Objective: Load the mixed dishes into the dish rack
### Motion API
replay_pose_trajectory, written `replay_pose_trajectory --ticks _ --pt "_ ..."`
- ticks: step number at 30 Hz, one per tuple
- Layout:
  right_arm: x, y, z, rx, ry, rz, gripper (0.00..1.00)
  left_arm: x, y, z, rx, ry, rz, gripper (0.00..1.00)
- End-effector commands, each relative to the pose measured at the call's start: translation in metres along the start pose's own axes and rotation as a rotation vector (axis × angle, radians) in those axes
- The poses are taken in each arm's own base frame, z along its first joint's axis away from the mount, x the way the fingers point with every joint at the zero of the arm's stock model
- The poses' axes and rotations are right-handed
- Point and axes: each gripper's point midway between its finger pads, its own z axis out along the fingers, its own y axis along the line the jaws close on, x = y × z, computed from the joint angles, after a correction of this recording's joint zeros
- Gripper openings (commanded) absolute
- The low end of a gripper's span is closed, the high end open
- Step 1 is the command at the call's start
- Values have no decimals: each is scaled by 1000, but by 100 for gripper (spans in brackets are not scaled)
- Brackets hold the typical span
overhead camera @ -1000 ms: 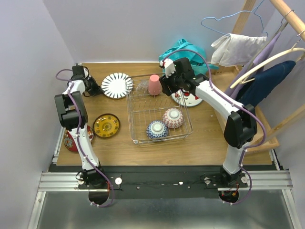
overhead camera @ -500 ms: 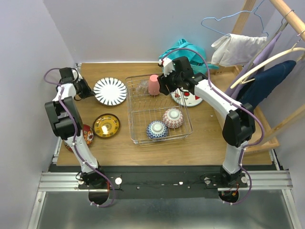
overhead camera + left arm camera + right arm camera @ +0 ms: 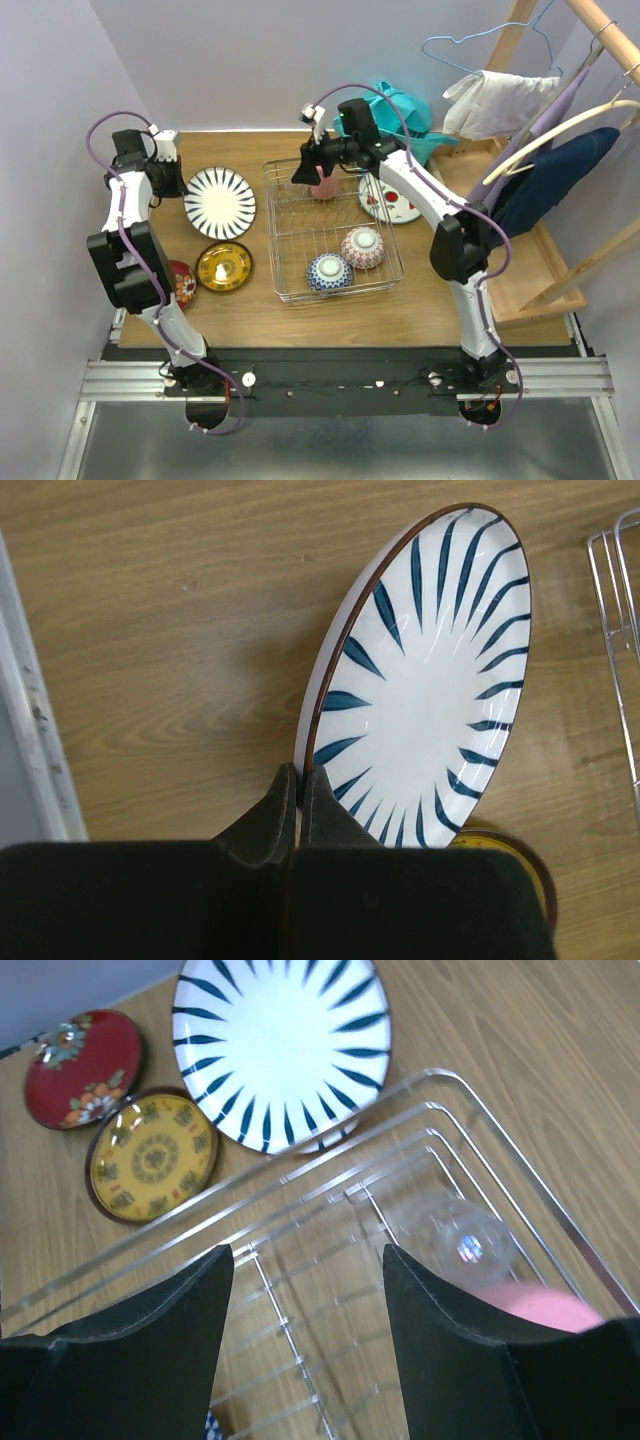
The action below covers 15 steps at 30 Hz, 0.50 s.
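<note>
So the dish rack [image 3: 300, 230] sits mid-table, and it's already got some of the mixed dishes in it. There's a blue patterned bowl [image 3: 329, 270] and a pinkish patterned bowl [image 3: 362, 245], both upside down toward its near right corner. The pink cup [image 3: 322, 185] and the clear glass [image 3: 460, 1245] sit side by side at its far edge. Just left of the rack is the blue-striped plate [image 3: 219, 202], and our left fingers [image 3: 270, 815] are clamped on its brown rim, on the side away from the rack. We honestly can't tell if the plate is off the table [image 3: 330, 320] or not. Also left of the rack, nearer to us, are the gold saucer [image 3: 223, 265] and, further out, the red saucer [image 3: 180, 283], half hidden by the left arm. Right of the rack is the white plate with red marks [image 3: 392, 203], partly under the right arm. Our right fingers [image 3: 150, 1340] are spread apart with nothing between them, hanging over the rack's far left corner above the glass. Behind the rack lies a teal cloth [image 3: 415, 125].
</note>
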Motion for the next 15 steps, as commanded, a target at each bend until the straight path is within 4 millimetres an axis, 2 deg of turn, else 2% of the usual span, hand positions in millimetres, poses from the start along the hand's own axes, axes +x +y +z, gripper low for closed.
replay_pose_trajectory --ticks 1,4,8,9,11,12,15 --pt "-20 34 38 -172 -85 -87 70 -42 -19 -32 56 -123 306 0" --pt "-22 42 56 -205 -126 -111 72 -48 -33 -36 89 -133 420 0" --pt "-25 51 77 -255 -173 -110 76 -51 -55 -48 143 -161 708 0" --pt "-37 51 79 -255 -206 -126 77 -50 -60 -50 158 -168 756 0" --pt "-36 49 89 -248 -228 -140 78 -47 -65 -53 169 -176 832 0" --pt "-42 46 92 -240 -271 -191 79 -48 -67 -55 173 -186 889 0" --pt "-40 40 105 -219 -321 -284 82 -43 -71 -57 210 -184 1000 0"
